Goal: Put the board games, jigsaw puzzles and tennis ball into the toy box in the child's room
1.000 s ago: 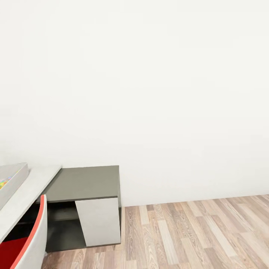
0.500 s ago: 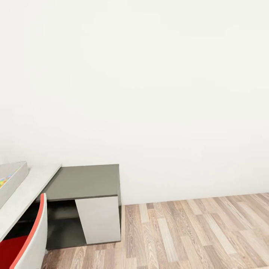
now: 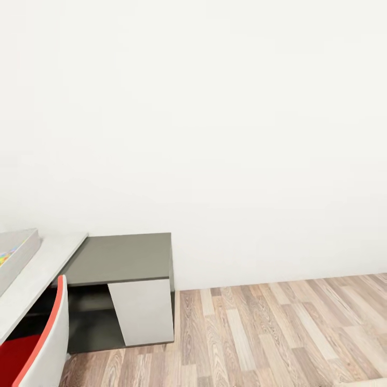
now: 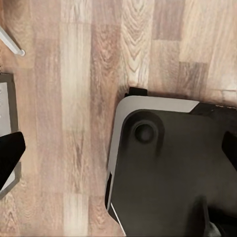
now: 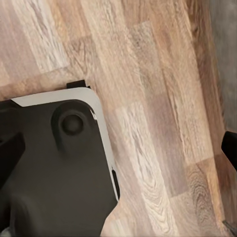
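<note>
At the head view's left edge we see the table [image 3: 121, 260] against the white wall [image 3: 215, 118] — dark grey top, pale grey section beside it. On the pale part sits a grey box [image 3: 16, 250] with bright colours inside. A red chair [image 3: 40, 344] stands near. Both wrist cameras look down on plank floor [image 4: 84, 98] and the robot's dark base [image 5: 54, 173] — we cannot tell either gripper's opening.

Both arms hang pointing down over the robot's dark base [image 4: 168, 173]; each tool's black fingertips [image 4: 9, 153] stand wide apart.
</note>
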### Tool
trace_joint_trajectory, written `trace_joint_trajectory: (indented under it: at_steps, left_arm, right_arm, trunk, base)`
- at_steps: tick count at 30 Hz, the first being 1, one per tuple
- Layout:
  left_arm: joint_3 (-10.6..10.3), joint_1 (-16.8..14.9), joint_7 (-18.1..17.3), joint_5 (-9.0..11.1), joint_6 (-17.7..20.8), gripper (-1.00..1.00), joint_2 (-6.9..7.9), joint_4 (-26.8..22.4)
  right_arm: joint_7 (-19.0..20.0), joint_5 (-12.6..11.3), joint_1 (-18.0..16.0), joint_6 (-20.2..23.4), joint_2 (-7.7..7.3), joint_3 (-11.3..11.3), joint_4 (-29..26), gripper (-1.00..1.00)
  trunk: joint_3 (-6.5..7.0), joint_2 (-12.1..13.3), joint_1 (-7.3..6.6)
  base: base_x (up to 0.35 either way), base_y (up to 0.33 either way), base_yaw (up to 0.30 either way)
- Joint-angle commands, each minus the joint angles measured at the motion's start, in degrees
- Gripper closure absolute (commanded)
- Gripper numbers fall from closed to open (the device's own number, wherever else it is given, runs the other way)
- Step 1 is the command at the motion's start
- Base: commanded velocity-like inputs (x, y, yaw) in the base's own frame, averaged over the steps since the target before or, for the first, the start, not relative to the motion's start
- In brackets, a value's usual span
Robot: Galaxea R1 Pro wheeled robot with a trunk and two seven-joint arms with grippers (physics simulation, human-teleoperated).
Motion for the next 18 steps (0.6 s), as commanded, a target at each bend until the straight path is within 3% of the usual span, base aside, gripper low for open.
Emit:
trace_joint_trajectory:
  at_steps: [1,7,10,14,18]
  left_arm:
    - [-0.4,0.0,0.0,0.2,-0.2,-1.0,0.01,0.1]
    - [-0.4,0.0,0.3,-3.5,-0.3,-1.0,-0.16,0.1]
    - [-0.4,0.0,0.4,-5.9,-0.3,-1.0,-0.75,0.1]
    - [-0.4,0.1,0.5,-7.2,-0.3,-1.0,-1.11,0.1]
    - [-0.4,0.1,1.8,-7.6,-0.2,-1.0,-1.4,0.1]
  right_arm:
    - [-0.1,-0.5,0.0,-0.1,-0.01,0.5,0.0,-1.0]
    - [-0.1,0.4,0.0,-0.2,-0.01,0.6,0.0,-1.0]
    - [-0.2,4.0,0.0,-0.2,0.02,1.2,0.0,-1.0]
    - [-0.6,8.8,0.0,-0.5,0.05,1.5,0.0,-1.0]
    - [-0.8,11.0,0.0,-0.6,0.1,1.7,0.0,-1.0]
  trunk:
    - [-0.15,-0.1,0.02]
    - [-0.71,-0.1,0.02]
    - [-0.99,-0.1,0.02]
    - [-1.37,-0.1,0.02]
    - [-1.74,-0.1,0.02]
  base:
    - [0.0,0.0,0.0]
    - [0.0,0.0,0.0]
    - [0.0,0.0,0.0]
    - [0.0,0.0,0.0]
    - [0.0,0.0,0.0]
